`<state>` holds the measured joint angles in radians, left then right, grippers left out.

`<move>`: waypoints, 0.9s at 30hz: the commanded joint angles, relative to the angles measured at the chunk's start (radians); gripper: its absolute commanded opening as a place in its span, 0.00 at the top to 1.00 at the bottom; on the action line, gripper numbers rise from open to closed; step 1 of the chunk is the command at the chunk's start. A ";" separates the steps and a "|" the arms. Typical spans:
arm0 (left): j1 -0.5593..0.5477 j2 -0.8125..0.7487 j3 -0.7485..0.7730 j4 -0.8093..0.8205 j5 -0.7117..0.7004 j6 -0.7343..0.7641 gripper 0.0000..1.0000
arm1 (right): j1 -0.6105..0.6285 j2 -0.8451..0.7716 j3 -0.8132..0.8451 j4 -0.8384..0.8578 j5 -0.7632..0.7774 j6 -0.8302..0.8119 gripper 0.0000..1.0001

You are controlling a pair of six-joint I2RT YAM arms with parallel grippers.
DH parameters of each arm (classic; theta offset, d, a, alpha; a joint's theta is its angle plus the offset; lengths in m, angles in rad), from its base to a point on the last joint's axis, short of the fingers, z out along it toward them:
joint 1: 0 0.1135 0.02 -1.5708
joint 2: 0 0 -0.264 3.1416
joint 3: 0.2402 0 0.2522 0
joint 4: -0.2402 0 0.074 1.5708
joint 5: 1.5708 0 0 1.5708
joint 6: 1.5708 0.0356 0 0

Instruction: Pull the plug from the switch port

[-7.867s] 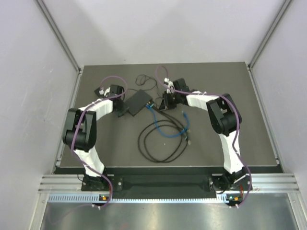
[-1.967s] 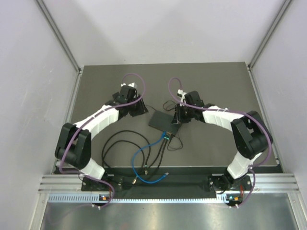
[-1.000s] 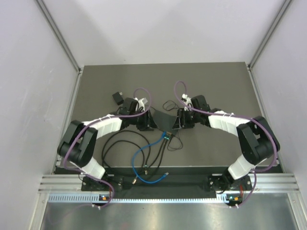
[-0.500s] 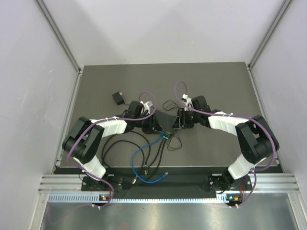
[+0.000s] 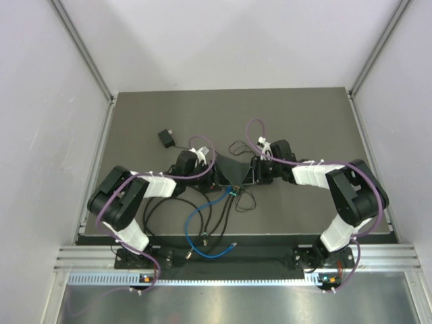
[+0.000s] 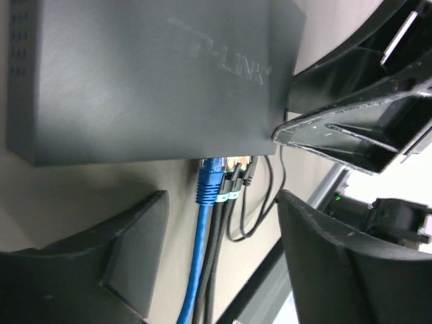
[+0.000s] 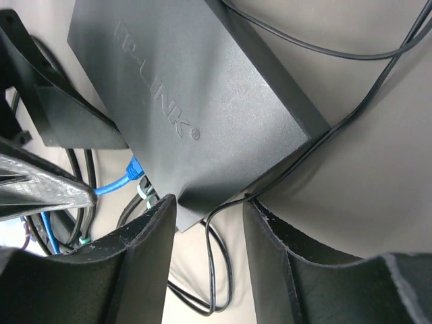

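A dark table (image 5: 317, 128) bears a flat black switch (image 6: 148, 81) near its centre. The right gripper (image 7: 209, 210) pinches the switch's corner, bracing it. The left gripper (image 6: 221, 199) is spread wide, straddling the cables (image 6: 202, 270) just below the switch port (image 6: 226, 159), where a blue plug (image 6: 210, 181) and black plugs (image 6: 236, 177) sit seated. The step in hand looks like lining up the grasp. Next, the left fingers likely need to close on one plug and draw it straight out.
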<state>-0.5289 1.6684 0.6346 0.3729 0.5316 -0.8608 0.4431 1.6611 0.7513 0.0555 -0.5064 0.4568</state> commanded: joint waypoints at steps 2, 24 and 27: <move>-0.011 -0.004 -0.073 0.070 -0.076 -0.044 0.32 | -0.011 0.009 -0.017 0.066 0.009 0.002 0.55; -0.016 0.056 -0.184 0.394 -0.120 -0.346 0.55 | -0.006 -0.175 0.081 -0.031 0.131 -0.087 0.61; -0.020 0.082 -0.191 0.443 -0.113 -0.380 0.58 | 0.000 -0.109 0.089 0.062 0.071 -0.031 0.62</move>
<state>-0.5388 1.7248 0.4625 0.7177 0.4297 -1.1984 0.4416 1.5021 0.8162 0.0608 -0.4034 0.4126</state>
